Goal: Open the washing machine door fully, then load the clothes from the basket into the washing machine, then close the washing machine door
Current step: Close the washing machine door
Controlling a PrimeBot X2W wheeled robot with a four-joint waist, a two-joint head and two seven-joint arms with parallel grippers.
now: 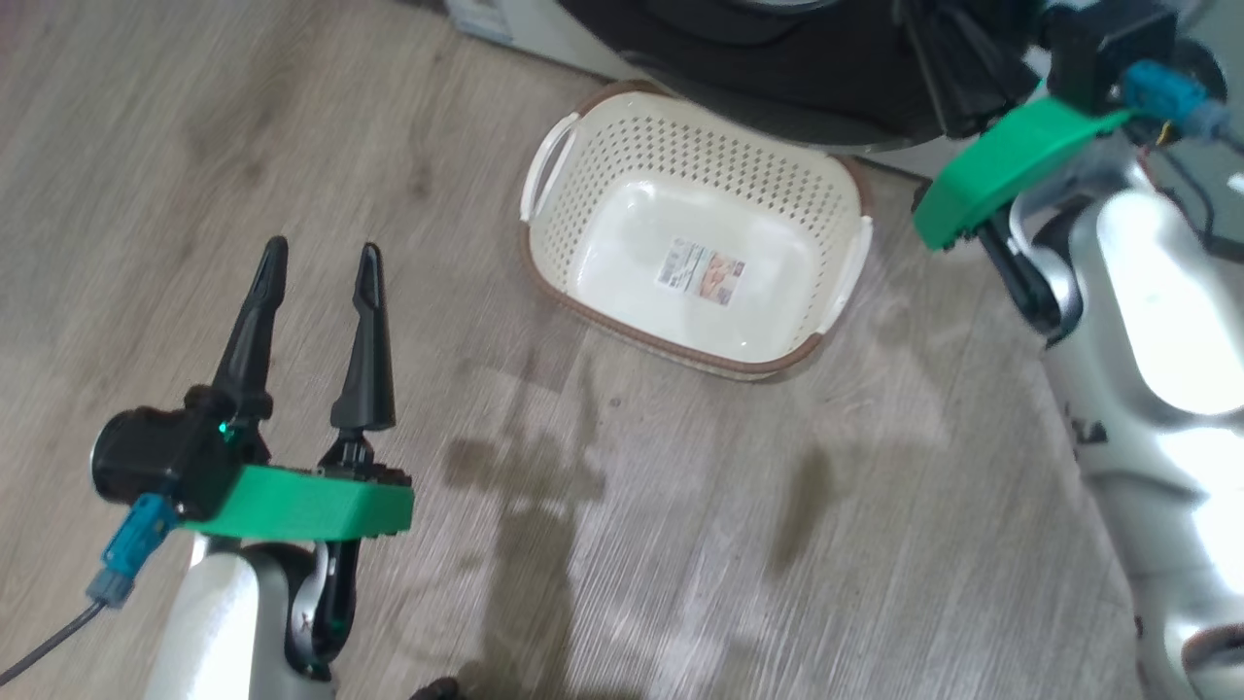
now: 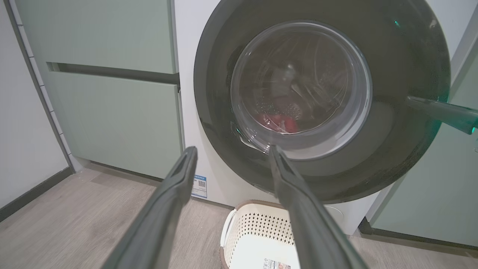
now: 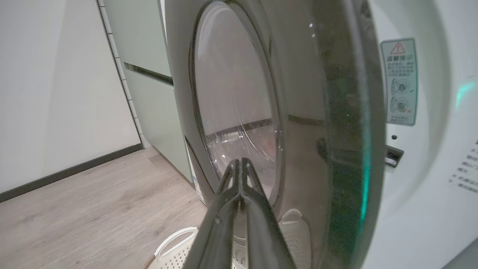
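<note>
Two grippers, one door to shut. Item one: washing machine door (image 2: 321, 175), black-rimmed, glass bowl at centre, swung nearly flat to the washing machine (image 3: 429, 194) but judged not yet latched, since the right wrist view shows a gap at its free edge with the latch slot (image 3: 394, 155) exposed. Item two: clothes (image 2: 278, 121), red, visible through the glass low in the drum. Item three: basket (image 1: 680, 156), on the floor just below the door, holding nothing but its label. Item four: right gripper (image 3: 241, 160), fingers pressed together and holding nothing, lying close along the door's outer face near the free, right-hand edge; contact cannot be confirmed. Item five: left gripper (image 1: 323, 248), fingers spread wide, holding nothing, hanging over bare floor well apart from the door. Judgement: the right arm is nearer, and the door lies ahead of its tips, wanting a push toward the machine.
</note>
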